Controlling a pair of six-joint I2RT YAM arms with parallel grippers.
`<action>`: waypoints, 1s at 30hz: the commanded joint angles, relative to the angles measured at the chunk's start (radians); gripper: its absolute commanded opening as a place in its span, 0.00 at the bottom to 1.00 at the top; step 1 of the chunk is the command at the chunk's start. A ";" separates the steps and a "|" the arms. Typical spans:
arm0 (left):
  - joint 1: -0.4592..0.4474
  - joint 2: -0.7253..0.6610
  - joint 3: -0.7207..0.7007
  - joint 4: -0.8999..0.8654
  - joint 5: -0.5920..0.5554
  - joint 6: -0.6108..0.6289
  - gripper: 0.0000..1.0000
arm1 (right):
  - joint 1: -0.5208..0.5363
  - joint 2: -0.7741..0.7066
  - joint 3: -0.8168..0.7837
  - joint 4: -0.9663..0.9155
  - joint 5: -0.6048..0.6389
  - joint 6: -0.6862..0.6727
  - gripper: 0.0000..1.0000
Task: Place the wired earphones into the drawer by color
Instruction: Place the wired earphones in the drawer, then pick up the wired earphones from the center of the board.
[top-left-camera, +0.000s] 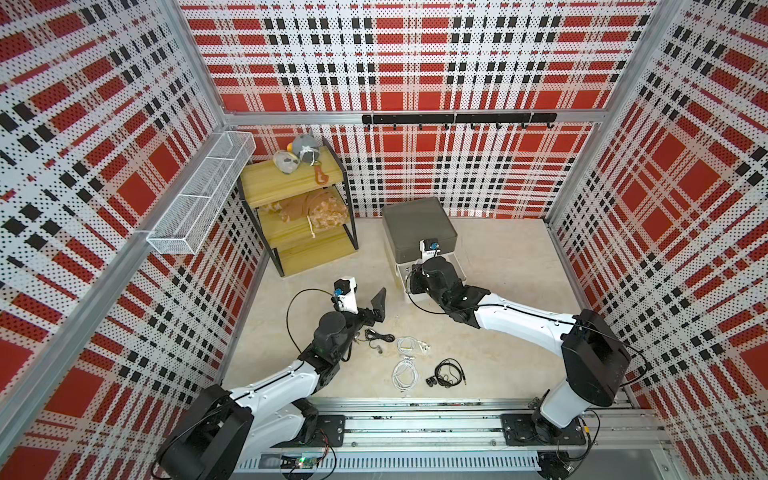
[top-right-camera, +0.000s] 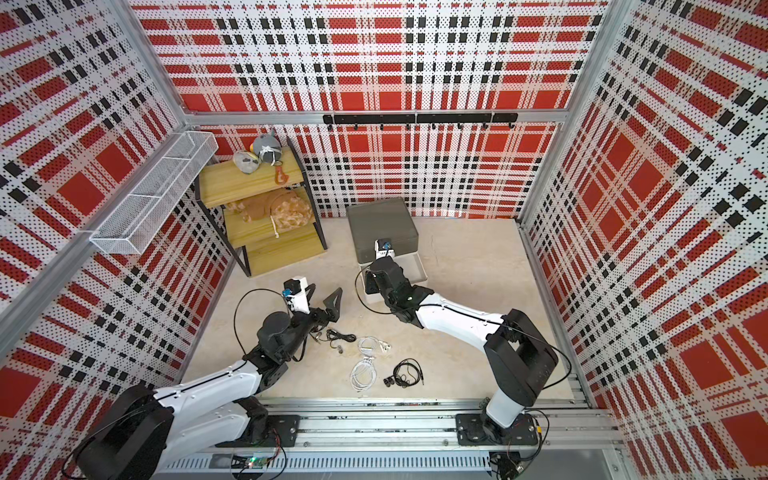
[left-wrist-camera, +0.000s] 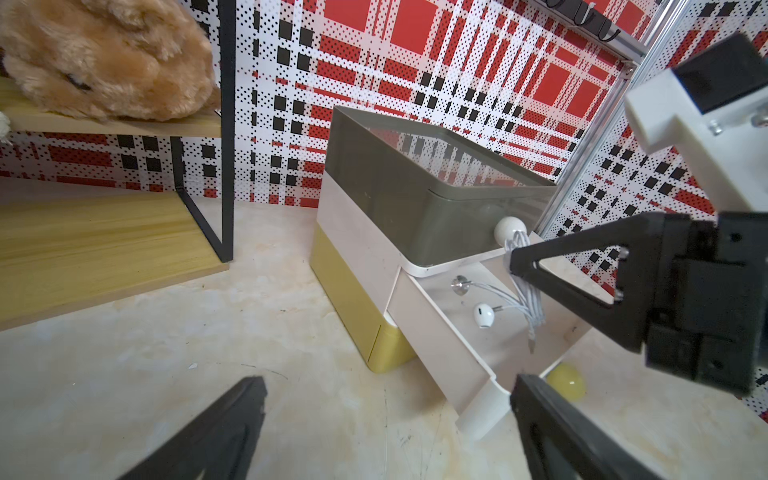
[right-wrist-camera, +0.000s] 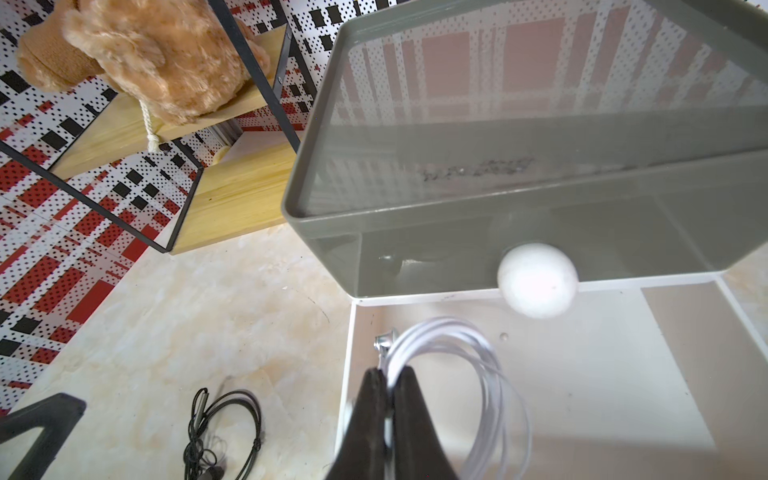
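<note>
Left gripper (left-wrist-camera: 386, 382): jaws wide apart, hovering low over the table (top-left-camera: 498, 332). On the table I see, loose, a black bundle (top-left-camera: 376, 336), white bundle (top-left-camera: 409, 345), second white bundle (top-left-camera: 405, 374) and second black bundle (top-left-camera: 449, 372). Right gripper (right-wrist-camera: 388, 374): pinched on a white coil (right-wrist-camera: 486, 374) dangling into the pulled-out white tier (left-wrist-camera: 432, 332) of the drawer (top-left-camera: 419, 226).

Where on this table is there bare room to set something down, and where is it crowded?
Bare: the table right of the drawer chest, out to the right wall, and the strip between the shelf rack and the chest. Crowded: front middle, where white earphones and black earphones lie side by side, with more bundles just behind.
</note>
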 joint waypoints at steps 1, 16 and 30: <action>0.008 -0.001 0.005 0.017 0.010 0.002 0.99 | -0.008 0.014 0.009 0.002 0.003 0.013 0.14; 0.007 -0.007 0.006 0.016 0.029 0.004 0.99 | -0.010 -0.182 -0.157 -0.034 0.060 0.044 0.65; -0.136 -0.011 0.107 -0.237 0.043 -0.042 0.99 | -0.061 -0.634 -0.533 -0.132 0.282 -0.026 0.84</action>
